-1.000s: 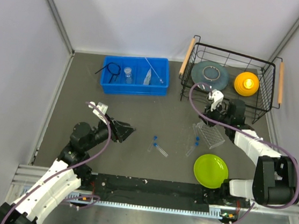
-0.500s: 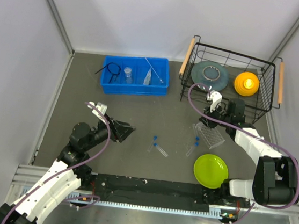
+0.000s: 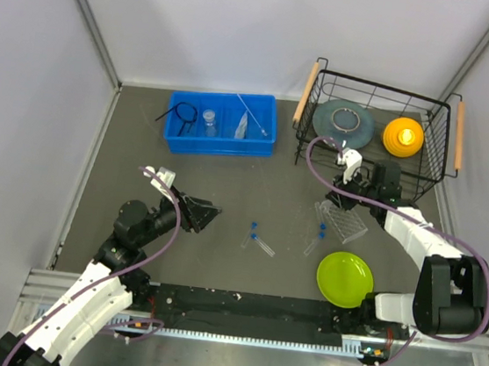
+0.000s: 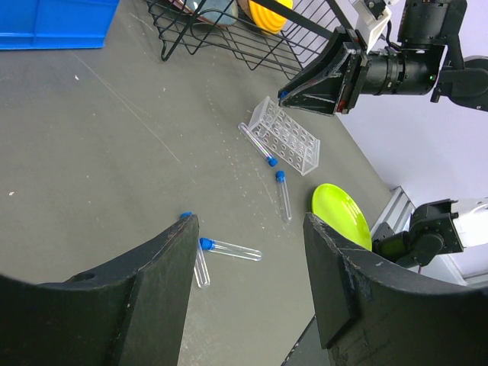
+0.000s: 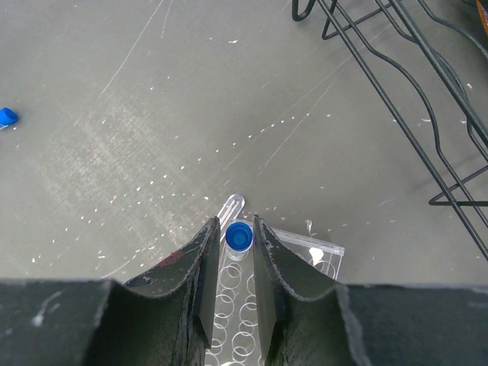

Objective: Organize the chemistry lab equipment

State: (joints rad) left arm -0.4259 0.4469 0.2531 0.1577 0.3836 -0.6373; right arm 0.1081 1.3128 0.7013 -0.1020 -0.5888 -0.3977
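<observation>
A clear perforated tube rack (image 3: 344, 219) lies on the dark table in front of the wire basket. My right gripper (image 5: 237, 225) hangs over its far end, jaws a narrow gap apart. A blue-capped tube (image 5: 239, 237) stands upright in a rack (image 5: 313, 255) hole between them, with a sliver of space on each side of its cap. Another clear tube (image 5: 230, 206) lies just beyond the rack. Two tubes (image 4: 231, 250) lie crossed ahead of my left gripper (image 4: 252, 229), which is open and empty above the table. One more tube (image 4: 283, 196) lies near the rack (image 4: 286, 137).
A blue bin (image 3: 222, 124) at the back holds a small jar (image 3: 210, 122), a black ring (image 3: 184, 113) and a packet (image 3: 242, 127). The wire basket (image 3: 379, 101) holds a grey dish (image 3: 344, 119) and an orange bowl (image 3: 404, 136). A lime-green plate (image 3: 345, 278) sits near the right arm's base.
My right gripper's jaws have parted slightly around the upright tube, and its wrist has shifted a little away from the basket. The left arm has not moved.
</observation>
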